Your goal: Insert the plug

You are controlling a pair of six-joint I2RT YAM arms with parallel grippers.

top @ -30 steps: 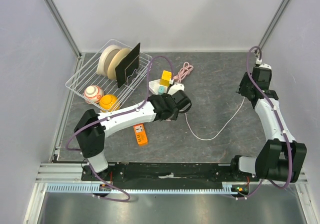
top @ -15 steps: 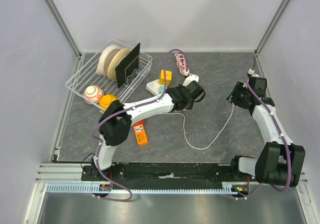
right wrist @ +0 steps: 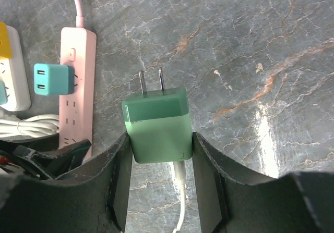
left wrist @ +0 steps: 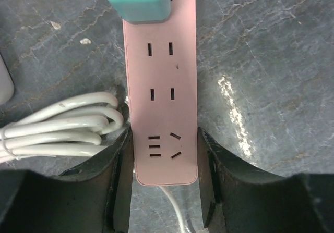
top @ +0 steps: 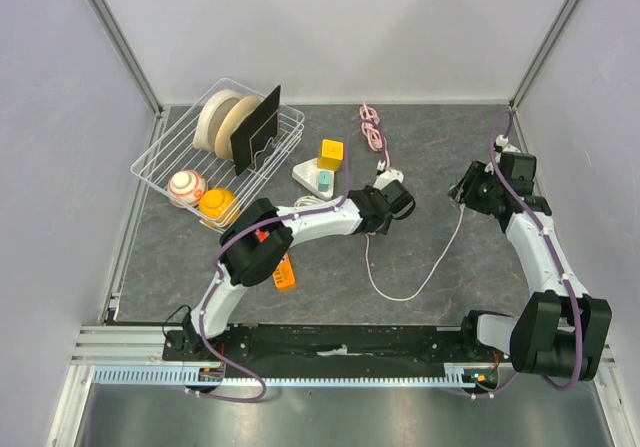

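Observation:
My left gripper (left wrist: 164, 183) is shut on the near end of a pink power strip (left wrist: 163, 102), one finger on each long side. A teal adapter (left wrist: 136, 1) sits in the strip's far sockets. My right gripper (right wrist: 158, 175) is shut on a green plug (right wrist: 156, 129), its two prongs pointing away over bare table, to the right of the pink strip (right wrist: 77, 87). A white cable (top: 430, 267) trails from the plug. From above, the left gripper (top: 392, 192) is at table centre and the right gripper (top: 462, 189) is a short way to its right.
A wire rack (top: 177, 125) with plates stands at back left, a striped ball (top: 187, 187) beside it. A white strip with a yellow block (top: 330, 154) lies left of the pink strip. A bundled white cable (left wrist: 62, 123) lies by my left finger. An orange item (top: 283, 272) lies near the left arm.
My left gripper has carried the pink strip to the right, toward the centre. The right gripper has moved down and left with the green plug, closer to the strip.

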